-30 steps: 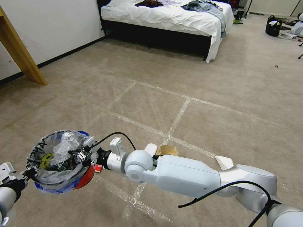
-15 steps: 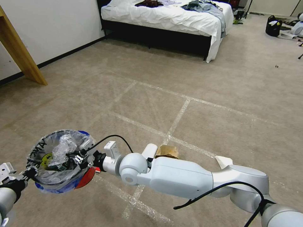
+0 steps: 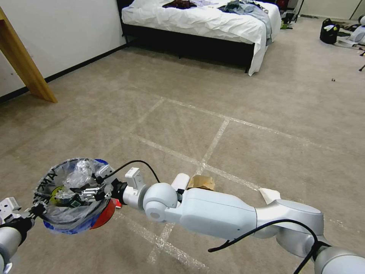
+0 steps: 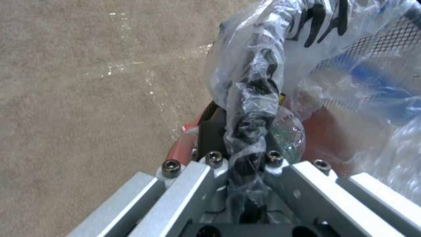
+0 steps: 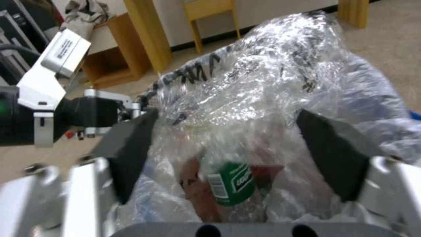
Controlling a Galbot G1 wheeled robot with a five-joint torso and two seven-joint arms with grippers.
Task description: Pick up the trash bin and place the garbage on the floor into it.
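Trash bin [image 3: 99, 218]: one, red, clear liner, held off the floor [image 3: 243, 102] by left gripper [image 4: 245, 154], jaws clamped on rim and bag. Rim lettering unreadable. Inside: one green-labelled bottle [image 5: 232, 184]. Right gripper [image 5: 228, 154] over the opening, jaws wide, empty. On carpet: one brown paper bag [image 3: 201, 182], one white scrap [image 3: 270, 195].

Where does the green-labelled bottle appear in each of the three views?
Head view: inside the trash bin, beside the open right pincer.
Left wrist view: a clear rounded shape behind the bag may be it; cannot tell.
Right wrist view: green-labelled bottle low, between the fingers.
Shared landmark: the bin's clear plastic bag.
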